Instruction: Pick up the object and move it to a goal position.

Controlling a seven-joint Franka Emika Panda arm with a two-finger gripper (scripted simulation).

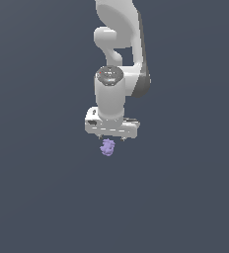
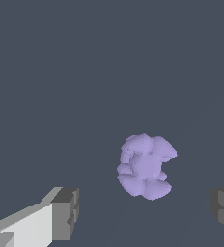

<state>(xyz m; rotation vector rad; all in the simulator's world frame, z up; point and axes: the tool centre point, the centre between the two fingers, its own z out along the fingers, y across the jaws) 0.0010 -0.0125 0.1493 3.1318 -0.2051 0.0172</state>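
Observation:
The object is a small lumpy lavender-purple blob (image 1: 107, 147) lying on the dark grey floor. In the exterior view it sits just in front of the white gripper (image 1: 111, 138), which points straight down above it. In the wrist view the blob (image 2: 145, 166) lies beyond the line between the two dark fingertips (image 2: 65, 212), nearer the middle than either pad. The jaws stand wide apart and hold nothing. The gripper (image 2: 145, 210) is open and does not touch the blob.
The white arm (image 1: 119, 59) rises from the gripper toward the top of the exterior view. The floor (image 1: 37, 197) is a plain dark grey surface with no other objects in view.

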